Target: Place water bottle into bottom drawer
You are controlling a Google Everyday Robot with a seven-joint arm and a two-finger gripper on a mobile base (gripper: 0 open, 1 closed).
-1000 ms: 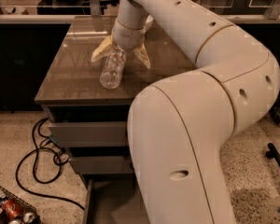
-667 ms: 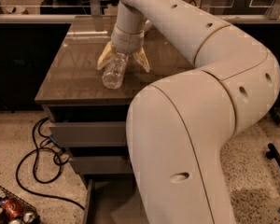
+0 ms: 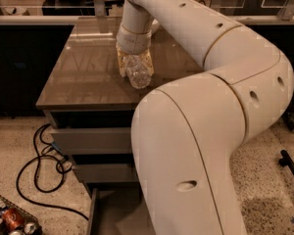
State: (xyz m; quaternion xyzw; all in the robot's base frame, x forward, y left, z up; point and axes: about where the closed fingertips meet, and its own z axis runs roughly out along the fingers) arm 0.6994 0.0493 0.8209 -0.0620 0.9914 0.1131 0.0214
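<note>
I judge this the pick-up step: above the surface (image 3: pixel 83 80), my tool (image 3: pixel 135 65) is closing on the bottle (image 3: pixel 138 75), one finger at each side, the bottle poking out below them. Next I must carry it forward and down into the open bottom drawer (image 3: pixel 110 213), well apart from it.

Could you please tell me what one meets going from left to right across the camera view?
Wire basket of cans → black cable → gripper closing on the water bottle over the cabinet top → black bar on the floor.
</note>
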